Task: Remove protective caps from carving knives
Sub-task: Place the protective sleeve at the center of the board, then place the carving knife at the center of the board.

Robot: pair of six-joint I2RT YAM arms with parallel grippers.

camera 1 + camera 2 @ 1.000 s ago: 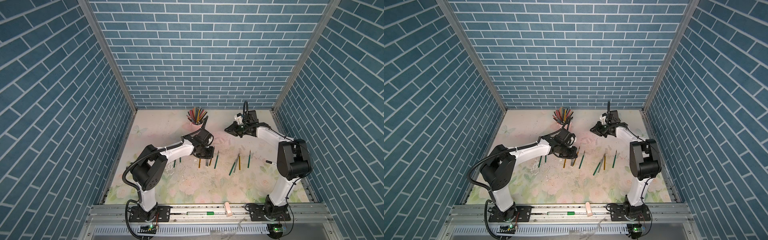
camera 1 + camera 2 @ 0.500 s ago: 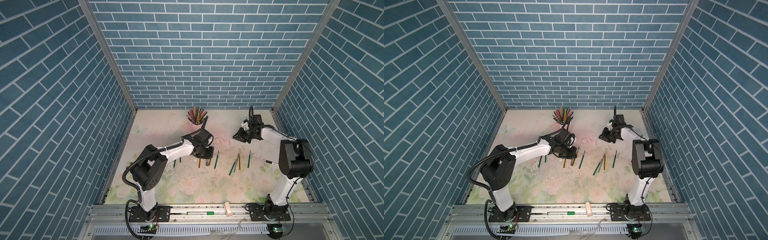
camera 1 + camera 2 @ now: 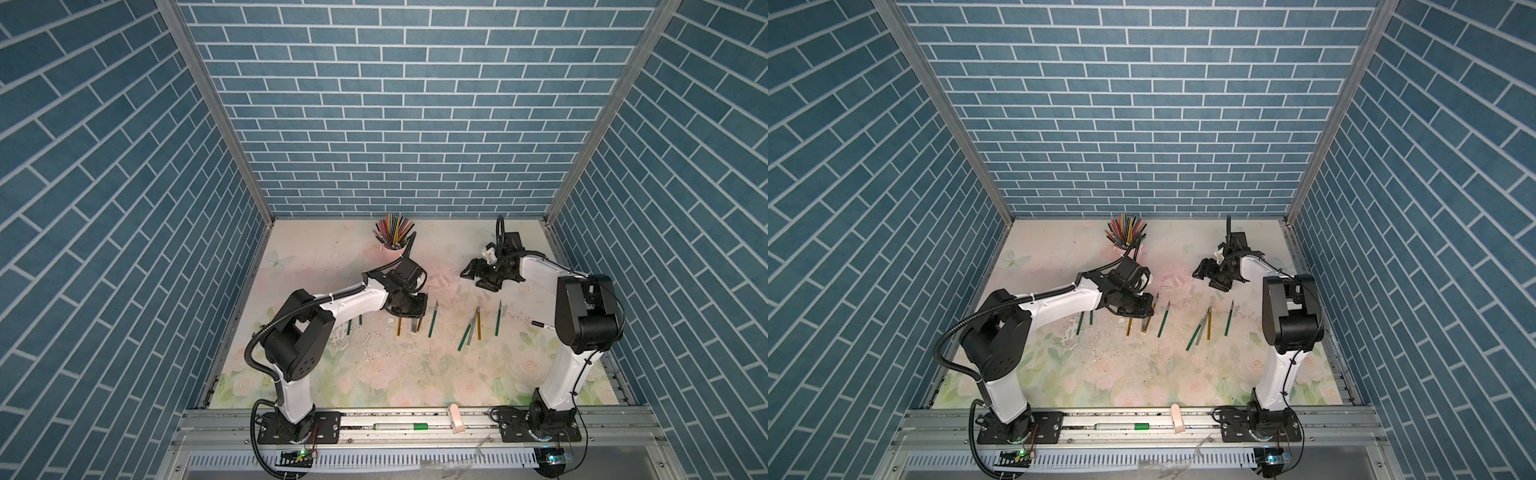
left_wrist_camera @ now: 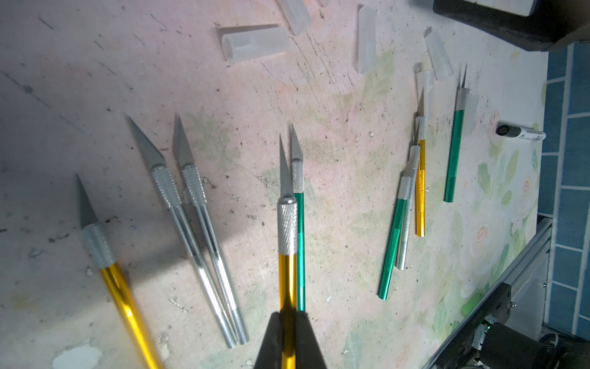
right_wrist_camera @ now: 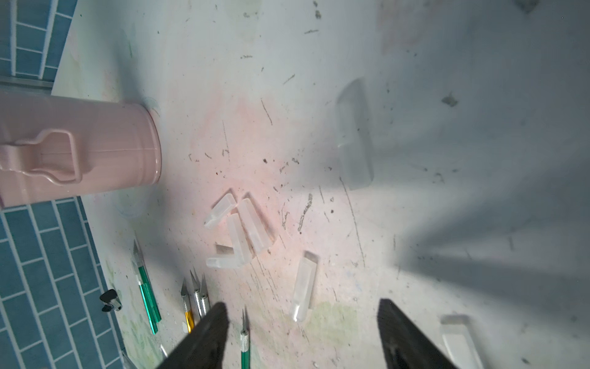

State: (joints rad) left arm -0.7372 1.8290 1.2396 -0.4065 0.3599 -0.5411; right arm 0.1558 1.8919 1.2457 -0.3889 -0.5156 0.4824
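My left gripper (image 4: 288, 314) (image 3: 411, 309) is shut on the handle of a gold carving knife (image 4: 287, 230), whose blade is bare. It hangs just above a green knife (image 4: 299, 223). Several more carving knives (image 4: 198, 242) (image 3: 469, 332) lie in a row across the mat, all with bare blades. My right gripper (image 5: 301, 305) (image 3: 478, 276) is open over the mat, nothing between its fingers. Several translucent protective caps (image 5: 242, 233) (image 4: 255, 43) lie loose below it. One cap (image 5: 352, 134) shows blurred.
A pink cup (image 5: 79, 147) (image 3: 392, 237) of coloured pencils stands at the back. A white marker with a black cap (image 4: 520, 132) (image 3: 540, 325) lies at the right. A pale block (image 3: 456, 417) and a green-capped pen (image 3: 401, 426) rest on the front rail.
My right gripper has gone from shut to open and has come slightly nearer. The left arm holds still with the gold knife.
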